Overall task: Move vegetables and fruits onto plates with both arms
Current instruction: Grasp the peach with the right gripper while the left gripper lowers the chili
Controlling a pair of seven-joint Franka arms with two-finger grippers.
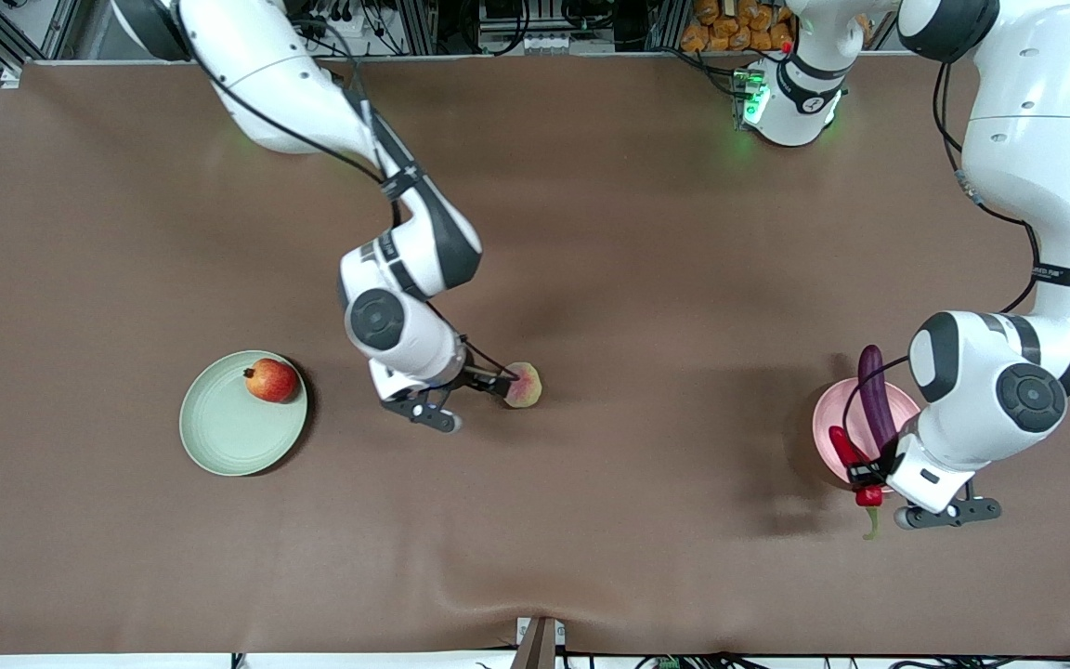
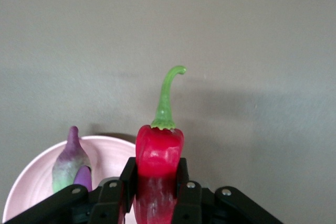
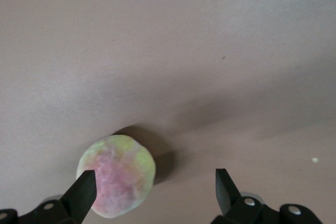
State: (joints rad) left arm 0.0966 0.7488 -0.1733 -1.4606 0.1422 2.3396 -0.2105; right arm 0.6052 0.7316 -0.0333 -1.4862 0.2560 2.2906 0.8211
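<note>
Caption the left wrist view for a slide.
Left gripper shut on the red chili pepper, stem pointing away, over the pink plate's rim where the eggplant lies.

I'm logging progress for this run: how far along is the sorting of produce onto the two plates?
Done: the round red pomegranate sits on the pale green plate, and the long purple eggplant lies on the pale pink plate. In hand: the left gripper holds the glossy red chili pepper at that plate's edge. Left: the right gripper is open above the yellow-green pink-blushed fruit, ungrasped on the table.
</note>
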